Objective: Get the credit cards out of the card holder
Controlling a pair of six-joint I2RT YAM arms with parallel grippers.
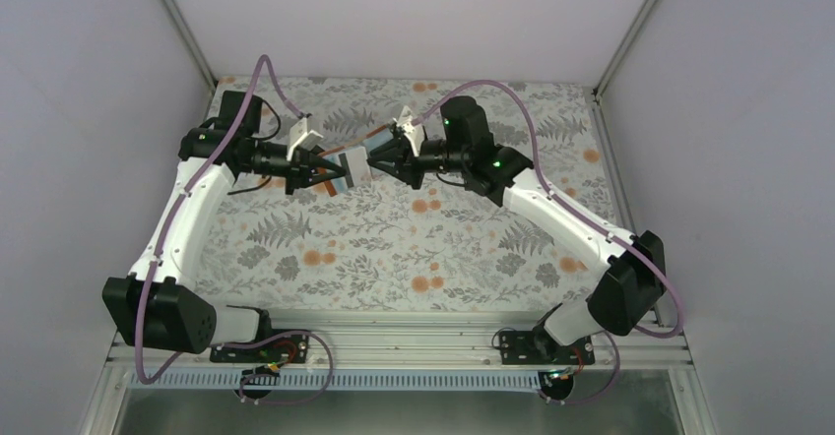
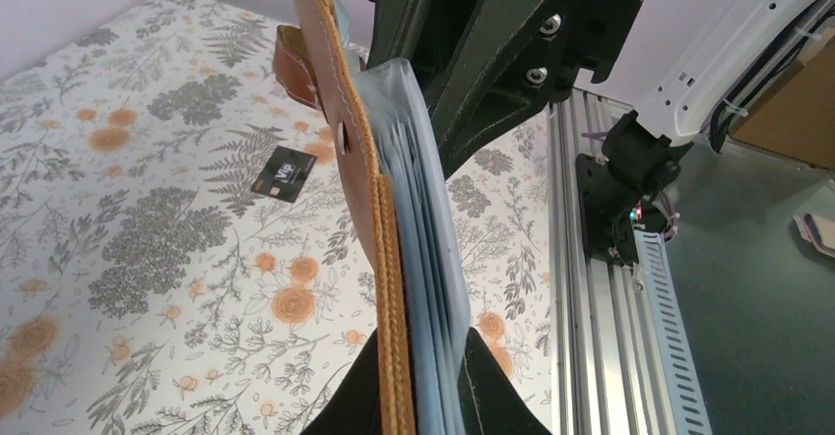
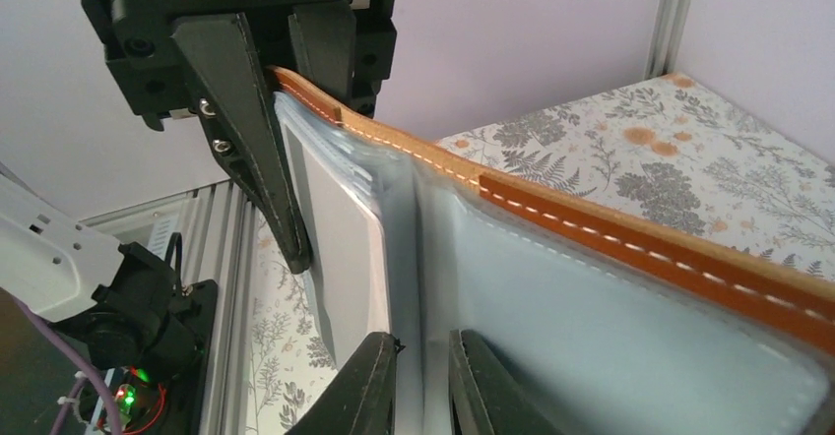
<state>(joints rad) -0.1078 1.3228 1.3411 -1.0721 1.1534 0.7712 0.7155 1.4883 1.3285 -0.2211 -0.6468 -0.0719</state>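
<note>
The card holder (image 1: 353, 167) hangs in the air between both grippers, above the far middle of the table. My left gripper (image 1: 330, 171) is shut on one edge of it; in the left wrist view (image 2: 418, 351) the rust-brown outside (image 2: 359, 159) and the blue-grey sleeves (image 2: 418, 209) show edge-on. My right gripper (image 3: 423, 341) is closing on a blue-grey inner fold of the holder (image 3: 610, 327). A pale card (image 3: 340, 248), faintly pink at its edge, sits in a sleeve. The black card (image 2: 283, 172) lies flat on the table. The teal card is not in view.
The floral table cloth (image 1: 394, 248) covers the table. Pale walls and metal posts close in the back and sides. An aluminium rail (image 2: 601, 337) runs along the near edge. The holder's brown tab (image 2: 292, 61) sticks out towards the far side.
</note>
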